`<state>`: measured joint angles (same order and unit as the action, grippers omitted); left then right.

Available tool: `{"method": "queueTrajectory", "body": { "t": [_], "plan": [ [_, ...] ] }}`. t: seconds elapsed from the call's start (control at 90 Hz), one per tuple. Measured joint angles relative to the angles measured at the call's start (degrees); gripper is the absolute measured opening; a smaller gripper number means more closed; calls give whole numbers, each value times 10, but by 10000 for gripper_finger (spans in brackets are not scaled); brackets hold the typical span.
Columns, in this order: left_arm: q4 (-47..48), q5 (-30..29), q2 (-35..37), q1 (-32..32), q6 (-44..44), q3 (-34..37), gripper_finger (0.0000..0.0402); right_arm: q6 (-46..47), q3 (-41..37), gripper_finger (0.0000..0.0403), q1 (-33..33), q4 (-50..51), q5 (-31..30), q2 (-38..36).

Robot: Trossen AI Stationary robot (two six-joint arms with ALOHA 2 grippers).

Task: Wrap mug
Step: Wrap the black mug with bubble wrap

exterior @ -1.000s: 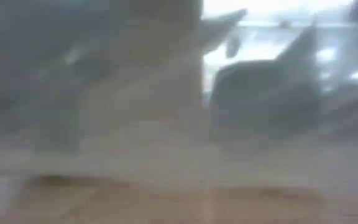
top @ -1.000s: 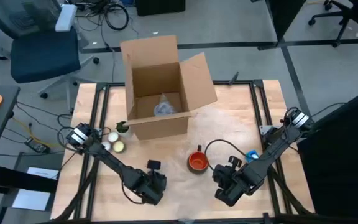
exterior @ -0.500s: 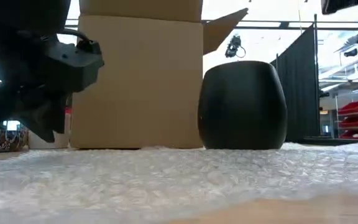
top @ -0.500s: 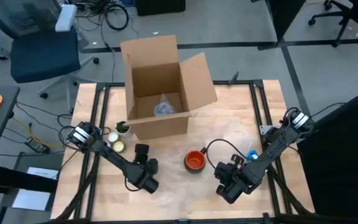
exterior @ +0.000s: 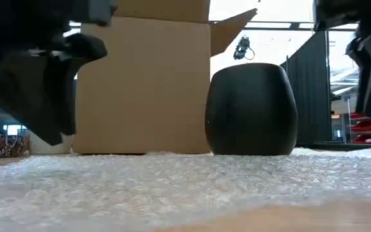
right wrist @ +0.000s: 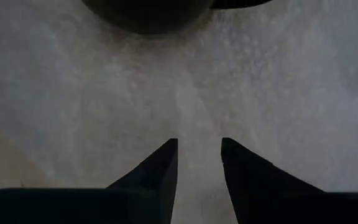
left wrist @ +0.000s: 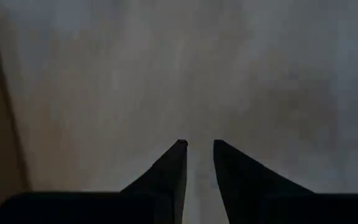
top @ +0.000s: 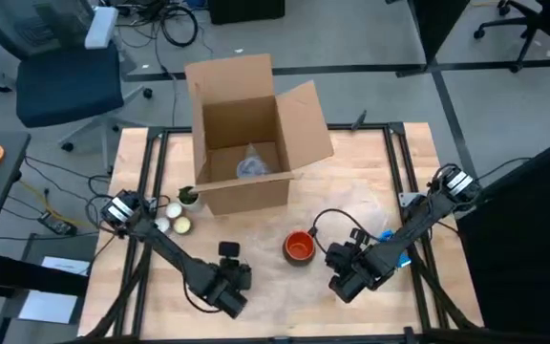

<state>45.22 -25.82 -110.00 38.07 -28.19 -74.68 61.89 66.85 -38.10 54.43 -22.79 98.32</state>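
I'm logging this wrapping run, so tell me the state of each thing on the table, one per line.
mug: upright on the bubble wrap, not yet wrapped.
bubble wrap: spread flat on the table, under the mug.
cardboard box: flaps open, something pale inside.
left gripper: low over the wrap, fingers slightly apart, holding nothing.
right gripper: low over the wrap near the mug, fingers slightly apart, holding nothing.

Between my dark fingers [right wrist: 163,168] lies whitish dimpled bubble wrap [exterior: 172,183], beside my black mug [top: 300,247] and plain brown box [top: 246,134].
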Motion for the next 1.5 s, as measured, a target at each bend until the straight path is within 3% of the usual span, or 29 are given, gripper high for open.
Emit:
{"method": "queueTrajectory", "body": {
  "t": [0.1,0.211,0.5,0.756,1.1,1.344,1.5],
  "plan": [
    [-59,17,0,-5,13,26,65,-27,0,98,20,-3,7,0],
    [-59,31,0,-12,11,59,65,-55,2,98,36,-9,29,0],
    [40,12,7,-22,9,86,65,-132,25,98,38,-43,61,0],
    [128,28,12,-17,-37,89,65,-177,25,98,37,-44,28,0],
    [107,36,119,-1,-57,88,65,-327,25,99,90,-110,36,0],
    [-10,36,149,-1,-66,88,65,-449,25,109,145,-109,107,0],
    [-69,36,149,-1,-82,100,65,-526,25,121,178,-99,110,-12]
  ]
}}
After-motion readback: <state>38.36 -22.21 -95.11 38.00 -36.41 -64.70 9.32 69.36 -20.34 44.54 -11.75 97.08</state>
